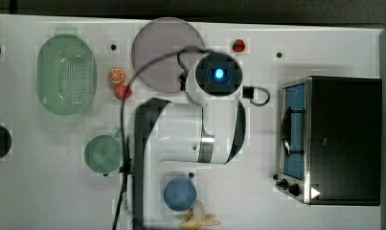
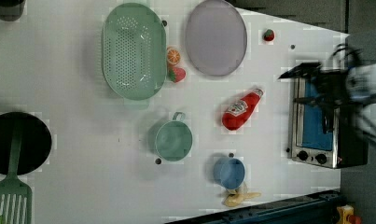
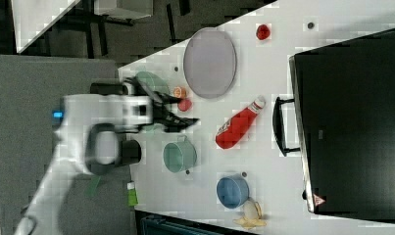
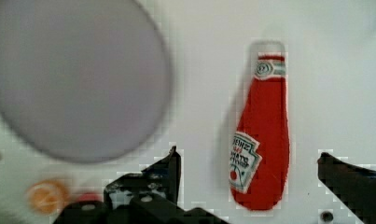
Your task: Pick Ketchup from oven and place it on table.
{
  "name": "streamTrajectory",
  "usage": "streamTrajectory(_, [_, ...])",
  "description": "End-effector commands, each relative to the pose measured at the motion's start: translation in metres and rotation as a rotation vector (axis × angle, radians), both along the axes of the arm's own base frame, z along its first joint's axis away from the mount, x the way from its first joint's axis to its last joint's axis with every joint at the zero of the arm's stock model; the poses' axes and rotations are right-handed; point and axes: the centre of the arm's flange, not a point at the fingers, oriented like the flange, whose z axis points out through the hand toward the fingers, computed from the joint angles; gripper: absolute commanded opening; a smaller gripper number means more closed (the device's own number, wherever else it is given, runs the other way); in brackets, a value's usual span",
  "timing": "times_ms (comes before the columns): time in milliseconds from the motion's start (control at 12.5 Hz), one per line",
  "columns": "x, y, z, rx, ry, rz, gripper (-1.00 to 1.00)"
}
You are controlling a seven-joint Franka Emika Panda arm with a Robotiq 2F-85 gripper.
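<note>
We read the ketchup [image 2: 242, 108] as already delivered: in the left view it lies on its side on the table [image 2: 83, 140], at about nine o'clock from the oven [image 2: 328, 122] and well apart from it, cap toward the oven's side. The gripper [image 4: 248, 175] hangs above the bottle with its fingers spread wide and nothing between them; in the wrist view the bottle's lower body sits in the gap, touching neither finger.

To finish well, we judge the arm should lift straight up and away, keeping the fingers apart so they do not clip the label or roll the bottle toward the grey plate [image 2: 216, 37] at its eleven o'clock.

Going left to right across the views: the top view has the arm covering the spot where the bottle lies. The left view gives the bottle's full outline. The right view sets the gripper [image 3: 178, 113] at about nine o'clock from the bottle [image 3: 238, 125]; how high it stands is hard to tell there. The wrist view alone gives the finger clearance.
</note>
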Motion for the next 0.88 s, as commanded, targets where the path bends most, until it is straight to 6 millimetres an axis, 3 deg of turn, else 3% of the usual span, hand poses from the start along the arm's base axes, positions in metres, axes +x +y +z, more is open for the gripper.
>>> streamTrajectory(80, [0.013,-0.004,0.1,0.009,-0.089,-0.005,1.0])
streamTrajectory(240, [0.017,-0.001,0.139,0.011,-0.099,0.005,1.0])
streamTrajectory(480, [0.01,0.0,0.177,0.015,-0.031,0.014,1.0])
streamTrajectory(880, [-0.005,-0.01,0.215,0.02,0.059,0.004,1.0])
